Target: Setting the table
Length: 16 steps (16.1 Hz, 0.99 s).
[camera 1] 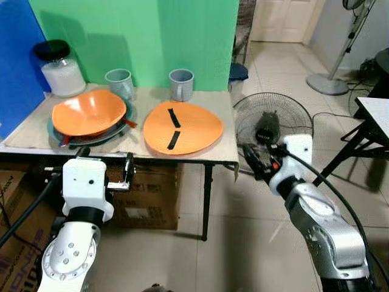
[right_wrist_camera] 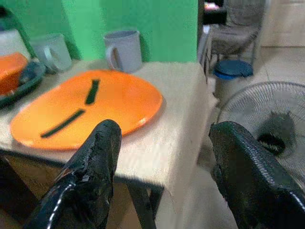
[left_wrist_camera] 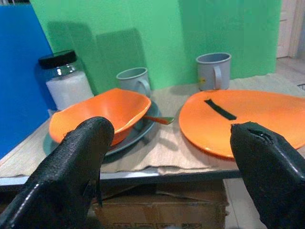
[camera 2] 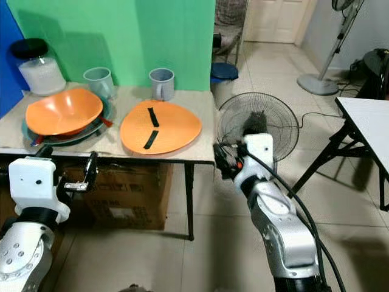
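A flat orange plate (camera 1: 182, 128) with two black strips lies on the cloth-covered table (camera 1: 222, 155) near its right end. At the left, an orange bowl (camera 1: 88, 111) rests on a grey plate (camera 1: 121, 125), with an orange utensil (left_wrist_camera: 159, 119) sticking out from under it. Behind them stand two grey-blue mugs (camera 1: 120, 82) (camera 1: 181, 84). My left gripper (camera 1: 106, 160) hangs open just before the table's front edge, facing the bowl, with nothing between its fingers (left_wrist_camera: 71, 167). My right gripper (camera 1: 258, 161) is open off the table's right front corner, with empty fingers (right_wrist_camera: 90, 176).
A jar (camera 1: 59, 68) with a black lid stands at the table's back left, before blue and green panels. Cardboard boxes (camera 1: 146, 198) sit under the table. A floor fan (camera 1: 273, 125) is right of the table, a standing fan (camera 1: 340, 61) and a white table (camera 1: 377, 112) farther right.
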Available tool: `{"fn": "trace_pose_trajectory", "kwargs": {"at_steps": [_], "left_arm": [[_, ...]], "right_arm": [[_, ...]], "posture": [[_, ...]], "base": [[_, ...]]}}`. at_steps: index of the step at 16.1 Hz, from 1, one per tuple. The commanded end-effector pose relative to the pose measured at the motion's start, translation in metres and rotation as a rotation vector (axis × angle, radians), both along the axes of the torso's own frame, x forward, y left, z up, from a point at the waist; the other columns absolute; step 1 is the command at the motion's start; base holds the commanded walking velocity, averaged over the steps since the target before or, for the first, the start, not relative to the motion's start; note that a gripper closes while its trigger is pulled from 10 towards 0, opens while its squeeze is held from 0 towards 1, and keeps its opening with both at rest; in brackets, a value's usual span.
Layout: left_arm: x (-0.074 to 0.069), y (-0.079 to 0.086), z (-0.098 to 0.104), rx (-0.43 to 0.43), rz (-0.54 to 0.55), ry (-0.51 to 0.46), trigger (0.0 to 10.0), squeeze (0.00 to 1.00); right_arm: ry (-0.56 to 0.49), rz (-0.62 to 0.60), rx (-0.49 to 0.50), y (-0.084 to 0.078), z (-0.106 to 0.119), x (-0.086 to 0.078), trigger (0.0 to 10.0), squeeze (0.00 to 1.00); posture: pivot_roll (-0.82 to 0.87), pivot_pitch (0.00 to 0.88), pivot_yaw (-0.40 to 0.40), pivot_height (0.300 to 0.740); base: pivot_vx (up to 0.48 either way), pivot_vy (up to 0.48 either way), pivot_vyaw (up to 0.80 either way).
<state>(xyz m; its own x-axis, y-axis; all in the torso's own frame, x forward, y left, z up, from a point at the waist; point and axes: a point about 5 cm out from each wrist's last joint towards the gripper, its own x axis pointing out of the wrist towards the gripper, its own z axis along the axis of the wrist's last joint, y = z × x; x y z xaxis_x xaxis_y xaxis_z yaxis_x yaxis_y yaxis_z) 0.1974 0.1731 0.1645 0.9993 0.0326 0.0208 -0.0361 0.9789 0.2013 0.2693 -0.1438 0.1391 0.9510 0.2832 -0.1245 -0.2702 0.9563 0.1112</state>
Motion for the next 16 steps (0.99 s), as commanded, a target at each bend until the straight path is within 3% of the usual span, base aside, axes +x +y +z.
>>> {"fn": "trace_pose_trajectory", "kwargs": {"at_steps": [1, 3, 10, 12, 14, 16], "left_arm": [[0.001, 0.002, -0.001, 0.004, 0.003, 0.005, 10.0, 0.0], [-0.001, 0.002, -0.001, 0.005, -0.002, 0.005, 10.0, 0.0], [-0.002, 0.0, 0.001, 0.034, -0.028, -0.001, 10.0, 0.0], [-0.002, -0.002, 0.005, 0.049, -0.041, -0.012, 10.0, 0.0], [-0.002, -0.003, 0.006, 0.057, -0.052, -0.018, 10.0, 0.0], [-0.002, -0.005, 0.007, 0.064, -0.068, -0.015, 10.0, 0.0]], "right_arm": [[-0.028, 0.028, 0.015, 0.008, 0.009, 0.003, 10.0, 0.0], [-0.035, 0.054, 0.065, 0.014, 0.013, 0.005, 10.0, 0.0], [-0.042, 0.167, 0.062, 0.027, 0.02, 0.011, 10.0, 0.0], [-0.054, 0.209, 0.026, 0.033, 0.024, 0.012, 10.0, 0.0], [-0.05, 0.244, 0.068, 0.04, 0.027, 0.011, 10.0, 0.0], [-0.047, 0.267, 0.106, 0.046, 0.03, 0.011, 10.0, 0.0]], "posture": [[-0.02, 0.033, 0.026, 0.74], [-0.01, 0.033, 0.017, 0.74], [-0.01, 0.035, 0.006, 0.74], [0.0, 0.037, 0.001, 0.74], [0.0, 0.038, -0.002, 0.74], [0.0, 0.04, -0.001, 0.74]], "base": [[0.33, 0.0, 0.8], [0.33, 0.0, 0.4], [0.329, 0.0, 0.0], [0.332, 0.0, 0.8], [0.33, 0.0, 0.8], [0.311, 0.0, 0.0]]}}
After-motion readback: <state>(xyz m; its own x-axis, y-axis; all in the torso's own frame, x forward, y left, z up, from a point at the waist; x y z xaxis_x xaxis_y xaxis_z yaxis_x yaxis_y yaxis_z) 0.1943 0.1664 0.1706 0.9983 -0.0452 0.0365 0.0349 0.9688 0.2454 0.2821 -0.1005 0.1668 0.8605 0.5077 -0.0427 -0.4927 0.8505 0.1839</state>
